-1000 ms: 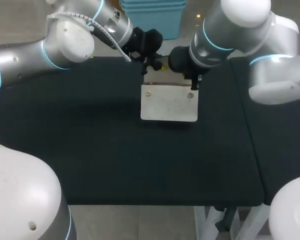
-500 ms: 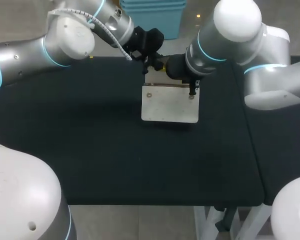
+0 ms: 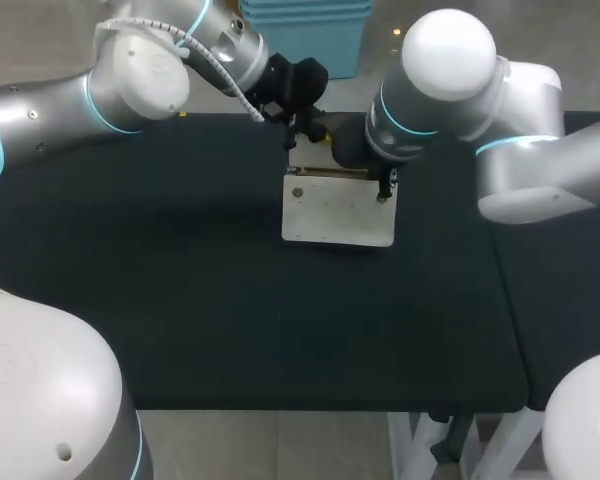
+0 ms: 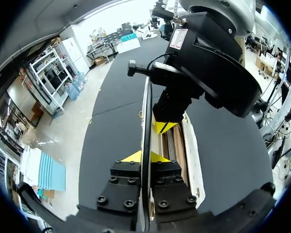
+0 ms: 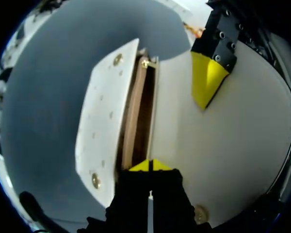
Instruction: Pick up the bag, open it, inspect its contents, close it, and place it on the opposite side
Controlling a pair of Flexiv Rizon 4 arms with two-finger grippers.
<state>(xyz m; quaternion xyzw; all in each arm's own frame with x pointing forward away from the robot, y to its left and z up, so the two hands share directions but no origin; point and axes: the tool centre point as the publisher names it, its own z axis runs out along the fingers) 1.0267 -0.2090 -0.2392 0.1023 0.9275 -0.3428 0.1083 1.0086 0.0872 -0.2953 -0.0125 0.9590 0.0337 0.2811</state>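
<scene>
A flat white bag (image 3: 338, 212) with brass studs lies on the black table (image 3: 180, 300), back of the middle. Its flap (image 5: 233, 145) is raised on edge, and brown inner compartments (image 5: 136, 116) show in the open mouth. My left gripper (image 4: 145, 156) is shut on the thin flap edge (image 4: 146, 111), which runs straight out between its yellow tips. My right gripper (image 5: 148, 165) is shut, its tips at the bag's mouth beside the compartments. In the left wrist view the right gripper (image 4: 165, 127) stands just ahead, against the flap. In the head view my right wrist hides its fingers.
The black table stretches wide in front of and to the left of the bag. A seam (image 3: 500, 270) splits off a second black panel (image 3: 570, 300) at the right. My right arm's elbow (image 3: 448, 50) looms above the bag's far side.
My right arm has swung its elbow toward the middle, with its gripper still at the bag's mouth. The bag has barely shifted. My left arm has kept still.
</scene>
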